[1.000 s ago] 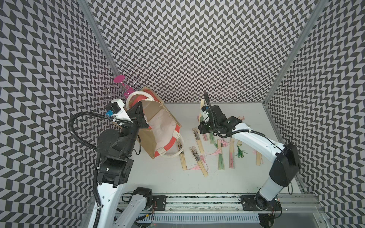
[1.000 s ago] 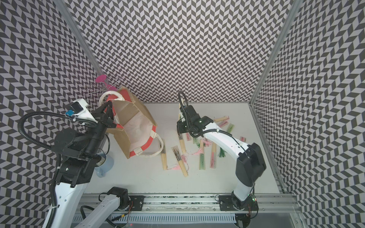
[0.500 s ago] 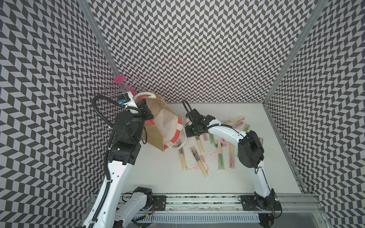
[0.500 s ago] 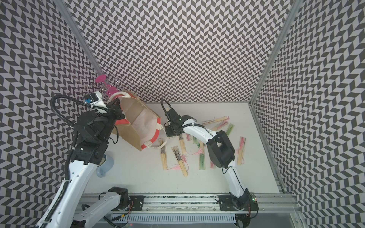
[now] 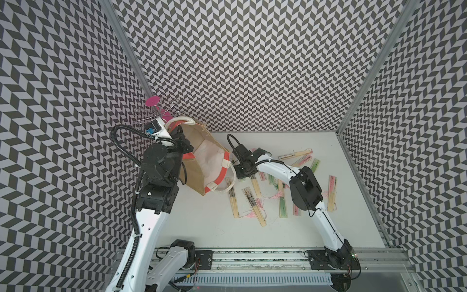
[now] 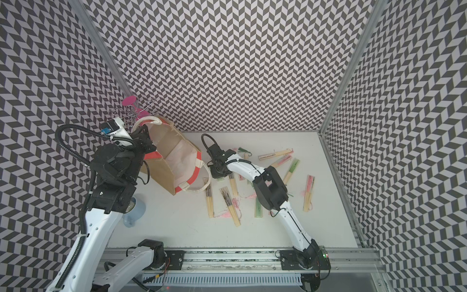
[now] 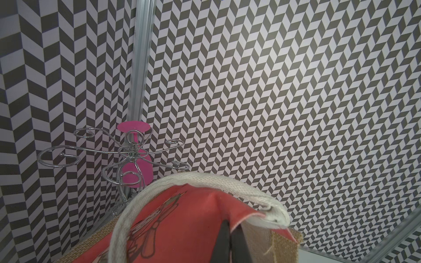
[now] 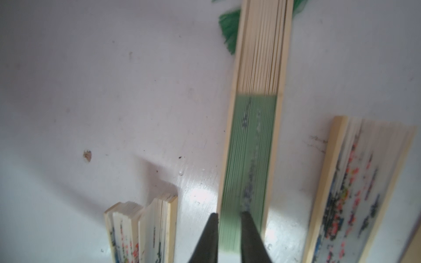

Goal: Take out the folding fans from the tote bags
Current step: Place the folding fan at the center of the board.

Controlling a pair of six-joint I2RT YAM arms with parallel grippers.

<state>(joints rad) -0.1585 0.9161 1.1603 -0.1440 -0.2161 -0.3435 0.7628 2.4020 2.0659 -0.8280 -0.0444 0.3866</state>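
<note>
Presently, the unpacking stands as follows. Tote bag: tipped over, mouth toward the fans, its red trim pinched tight in the left gripper. The white lining shows bare in both top views. No fan is visible inside, though the deepest corner is shadowed, so the bag is probably, not certainly, empty. Folding fans: scattered flat on the table, from just beside the bag's mouth outward. Right gripper: jaws slightly parted just over a green fan lying on the table, grasping nothing. Remaining: likely only a last check of the bag.
</note>
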